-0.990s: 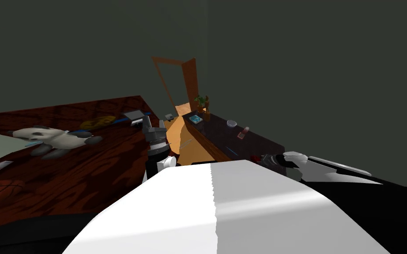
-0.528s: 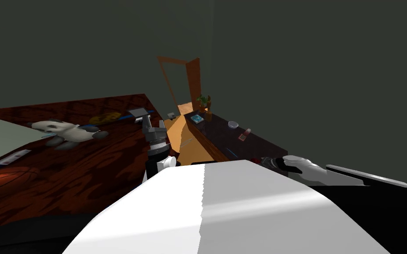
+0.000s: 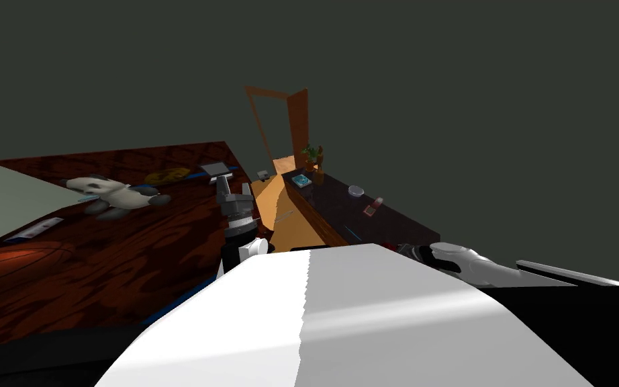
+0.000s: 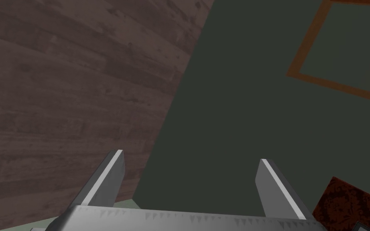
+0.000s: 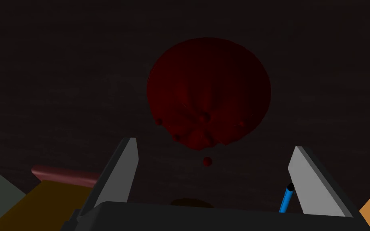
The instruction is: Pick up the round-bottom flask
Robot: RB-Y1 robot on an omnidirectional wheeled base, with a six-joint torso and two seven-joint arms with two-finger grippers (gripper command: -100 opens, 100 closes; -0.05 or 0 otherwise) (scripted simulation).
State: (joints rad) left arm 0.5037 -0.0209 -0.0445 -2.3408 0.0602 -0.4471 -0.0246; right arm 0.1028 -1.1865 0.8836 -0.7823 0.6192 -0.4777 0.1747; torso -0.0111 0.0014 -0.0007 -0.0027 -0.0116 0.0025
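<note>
A pale, glassy round thing (image 3: 354, 190), most likely the flask, sits on the dark counter (image 3: 342, 215) at my right, well beyond my hands. My right gripper (image 3: 401, 247) hangs over the counter's near end. In the right wrist view the right gripper (image 5: 214, 176) is open, and a dark red domed thing (image 5: 208, 92) with small balls at its edge lies just past its fingertips (image 5: 130, 154). My left gripper (image 4: 188, 176) is open and holds nothing. My left arm (image 3: 237, 215) is raised by the red-brown table's corner.
A pink-red bottle (image 3: 372, 205), a teal item (image 3: 301, 180) and a potted plant (image 3: 313, 156) share the counter. A blue pen (image 5: 286, 198) lies by my right finger. The red-brown table (image 3: 133, 235) on my left holds a panda plush (image 3: 117, 195). An open door (image 3: 296, 124) stands ahead.
My head view has swung, sliding the table, plush and door rightward in the picture. My right forearm has shifted slightly outward and lower. Both grippers stay open.
</note>
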